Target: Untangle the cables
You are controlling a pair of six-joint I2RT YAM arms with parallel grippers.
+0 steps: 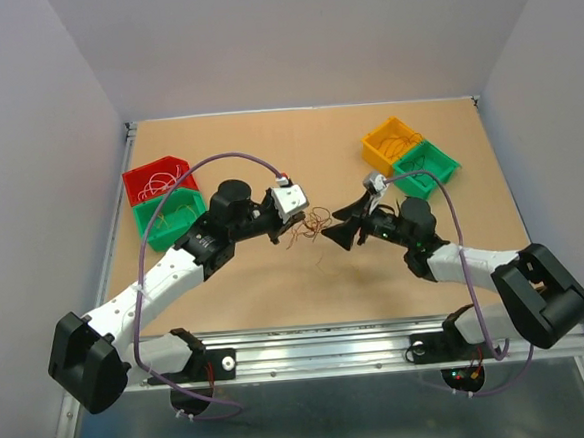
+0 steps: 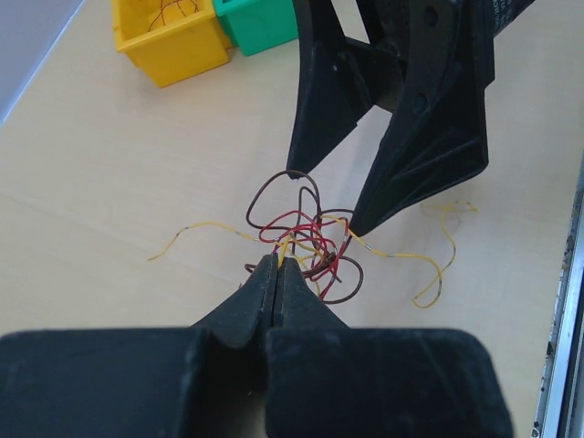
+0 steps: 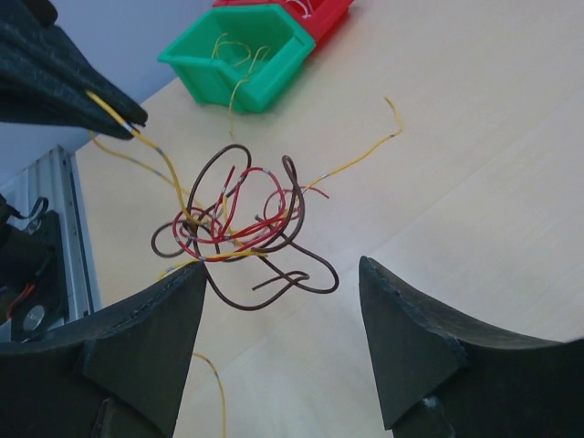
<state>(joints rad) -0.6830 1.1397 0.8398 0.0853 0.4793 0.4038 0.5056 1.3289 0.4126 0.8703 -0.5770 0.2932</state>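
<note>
The cables form a small knot of brown, red and yellow wires at the middle of the table. My left gripper is shut on a yellow strand at the knot's edge, and the knot hangs from that strand. In the right wrist view the left gripper shows at the top left with the yellow wire in its tips. My right gripper is open and faces the knot from the other side. One of its fingertips touches a yellow wire. Nothing is pinched between its fingers.
A red bin and a green bin with thin wires in them stand at the back left. A yellow bin and another green bin stand at the back right. A loose yellow wire end trails toward the table's metal rail.
</note>
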